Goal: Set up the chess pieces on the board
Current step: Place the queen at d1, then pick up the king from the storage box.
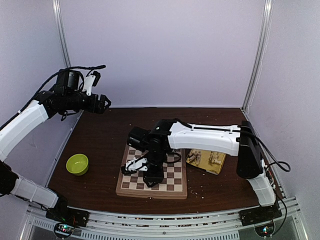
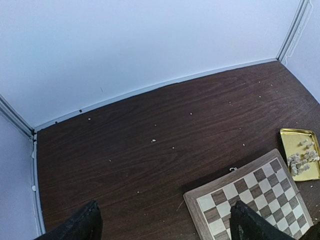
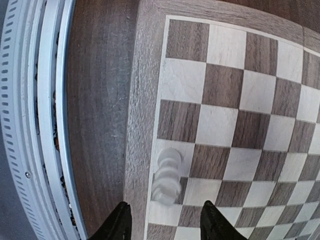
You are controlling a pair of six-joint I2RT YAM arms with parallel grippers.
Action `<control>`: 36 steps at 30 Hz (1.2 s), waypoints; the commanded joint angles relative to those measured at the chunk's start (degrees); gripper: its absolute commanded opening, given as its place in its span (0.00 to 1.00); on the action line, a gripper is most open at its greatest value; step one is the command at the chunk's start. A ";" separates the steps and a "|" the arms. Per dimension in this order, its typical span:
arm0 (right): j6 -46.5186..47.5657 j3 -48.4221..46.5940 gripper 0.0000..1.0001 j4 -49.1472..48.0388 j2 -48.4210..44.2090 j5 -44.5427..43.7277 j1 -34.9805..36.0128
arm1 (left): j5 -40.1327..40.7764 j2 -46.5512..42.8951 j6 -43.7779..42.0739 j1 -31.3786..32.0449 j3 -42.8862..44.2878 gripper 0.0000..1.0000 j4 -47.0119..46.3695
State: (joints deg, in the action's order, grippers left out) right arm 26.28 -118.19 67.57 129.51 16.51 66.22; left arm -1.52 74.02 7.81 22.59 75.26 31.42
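Chess piece [image 3: 166, 176], cream and ribbed, sits on the checkered wooden board [image 3: 222, 85].

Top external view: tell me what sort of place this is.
Probably a robot lab test cell: white panel walls on metal posts, left arm and right arm at a table, staged chessboard and gold tray.

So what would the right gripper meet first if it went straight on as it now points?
Probably the small cream-white chess piece just ahead of the right gripper, on the checkered wooden chessboard; depth is unclear.
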 commanded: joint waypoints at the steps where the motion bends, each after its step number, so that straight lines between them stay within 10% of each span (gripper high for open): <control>1: 0.46 9.47 0.48 -2.49 -14.61 -0.06 -2.49 | -1.81 3.18 0.62 0.06 -0.04 0.91 -0.66; 18: -3.15 52.28 0.39 -27.47 -40.60 3.06 -32.43 | -7.61 21.57 0.37 9.37 5.00 0.71 7.62; 24: -2.73 52.36 0.32 -28.67 -38.69 -5.07 -33.86 | 2.76 23.61 -2.07 19.51 6.48 0.72 6.23; 36: -4.07 46.10 0.21 -25.76 -28.93 -1.00 -32.33 | -8.32 20.67 7.50 21.18 5.74 0.75 -3.31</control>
State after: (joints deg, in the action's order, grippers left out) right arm 23.07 -70.13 41.12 98.48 15.40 32.84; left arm -5.80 98.04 11.92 44.05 80.38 33.82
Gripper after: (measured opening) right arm 0.226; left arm 0.748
